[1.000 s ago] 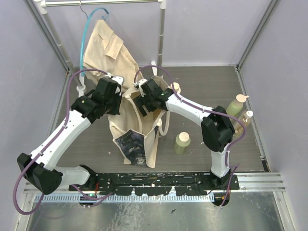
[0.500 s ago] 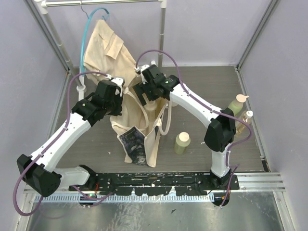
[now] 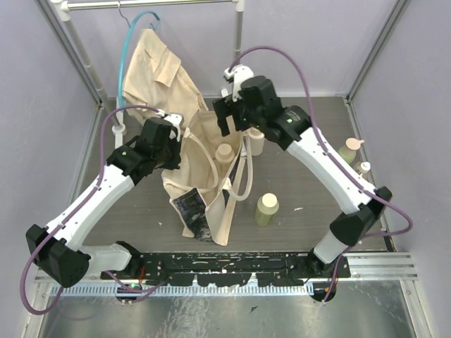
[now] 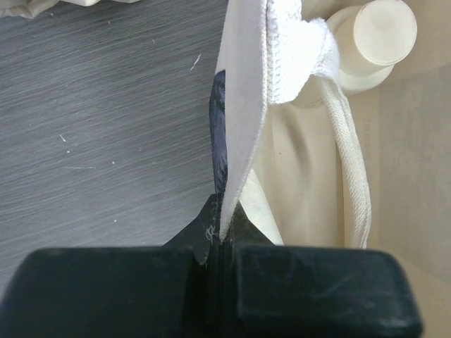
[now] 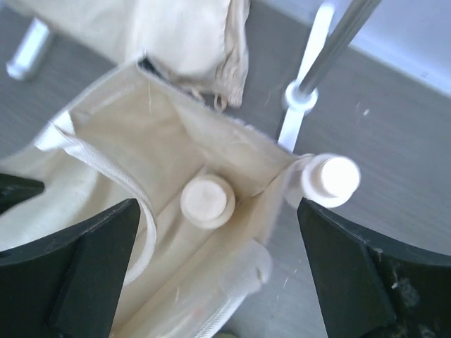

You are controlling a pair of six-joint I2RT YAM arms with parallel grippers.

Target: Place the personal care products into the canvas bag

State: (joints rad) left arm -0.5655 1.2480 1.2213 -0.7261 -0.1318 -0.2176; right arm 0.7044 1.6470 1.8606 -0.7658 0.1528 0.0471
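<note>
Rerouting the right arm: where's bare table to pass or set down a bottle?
Bare table between the yellow-green bottle and the tall bottle at its right edge. Crowded at the canvas bag, its rim pinched by the left gripper.

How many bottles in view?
5: cream-capped bottle inside the cream canvas bag; cream bottle just outside it; yellow-green bottle right of it; pale-green bottle and white-topped bottle by the right wall. More may be hidden.

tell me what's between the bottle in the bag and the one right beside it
Only the canvas bag wall: the inside bottle and the outside bottle stand either side of it, clearest in the right wrist view.
</note>
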